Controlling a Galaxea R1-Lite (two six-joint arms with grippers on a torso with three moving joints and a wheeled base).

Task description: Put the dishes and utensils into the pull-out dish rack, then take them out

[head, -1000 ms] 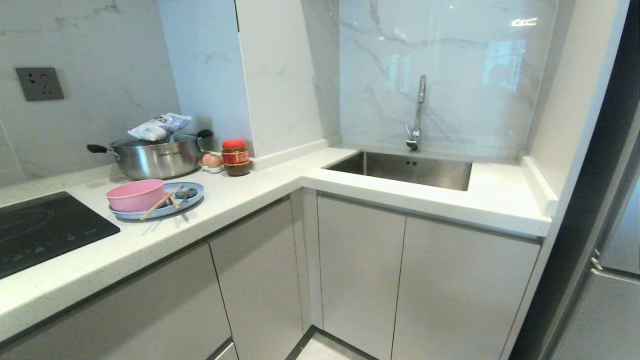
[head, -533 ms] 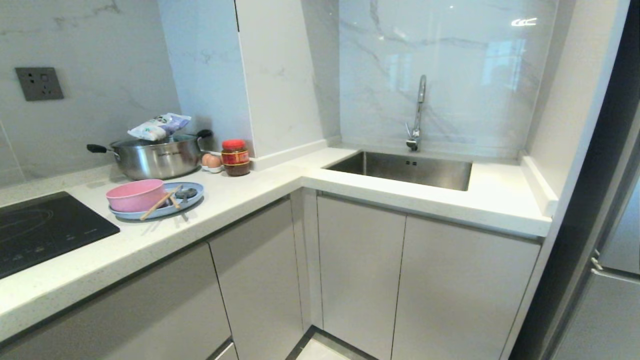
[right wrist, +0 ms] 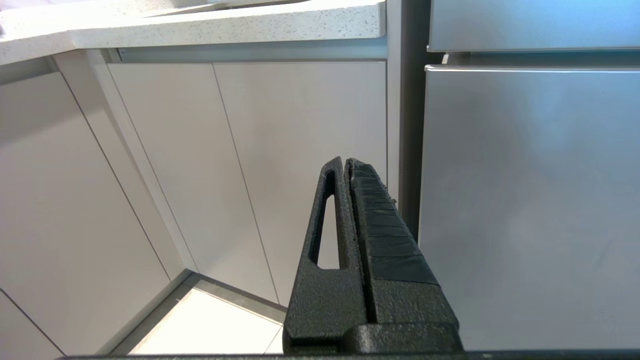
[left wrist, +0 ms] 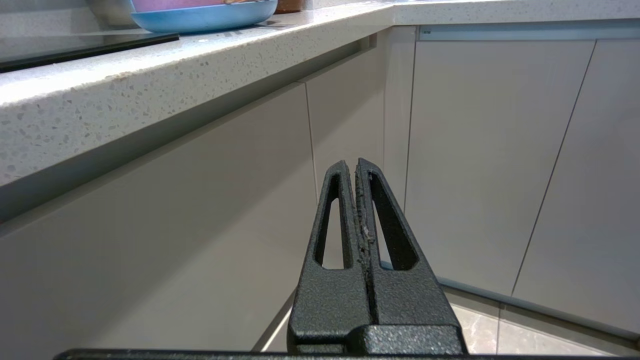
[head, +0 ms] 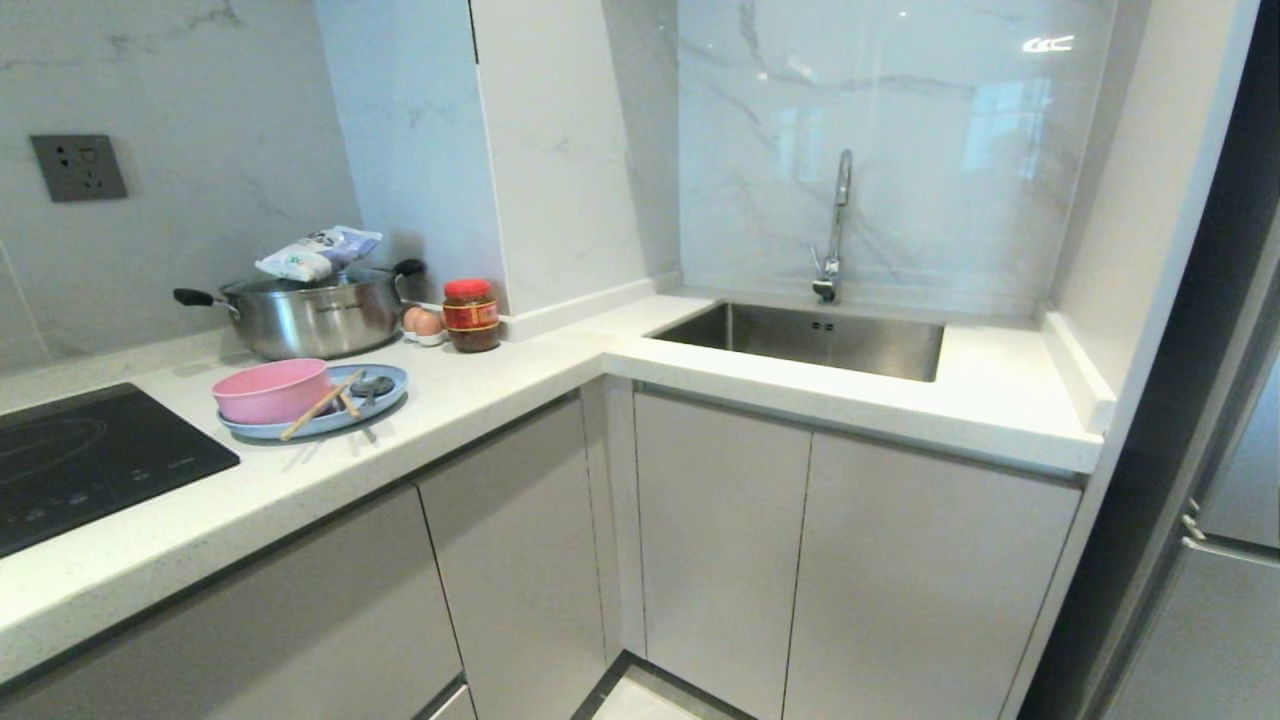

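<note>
On the counter to the left a pink bowl [head: 272,389] sits on a light-blue plate [head: 385,392]. Wooden chopsticks [head: 322,405] lean across the plate, and a silver utensil [head: 372,385] lies on it. The plate's edge [left wrist: 200,20] also shows in the left wrist view. The pull-out dish rack is out of view; all cabinet fronts are closed. My left gripper [left wrist: 352,167] is shut and empty, low in front of the cabinet doors under the counter. My right gripper [right wrist: 346,162] is shut and empty too, low before the cabinets by the fridge. Neither arm shows in the head view.
A steel pot [head: 305,312] with a packet on it, eggs [head: 424,322] and a red-lidded jar [head: 471,315] stand behind the plate. A black cooktop [head: 80,460] lies at the left. The sink [head: 810,338] with its tap [head: 836,225] fills the corner counter. A steel fridge [right wrist: 530,200] stands at the right.
</note>
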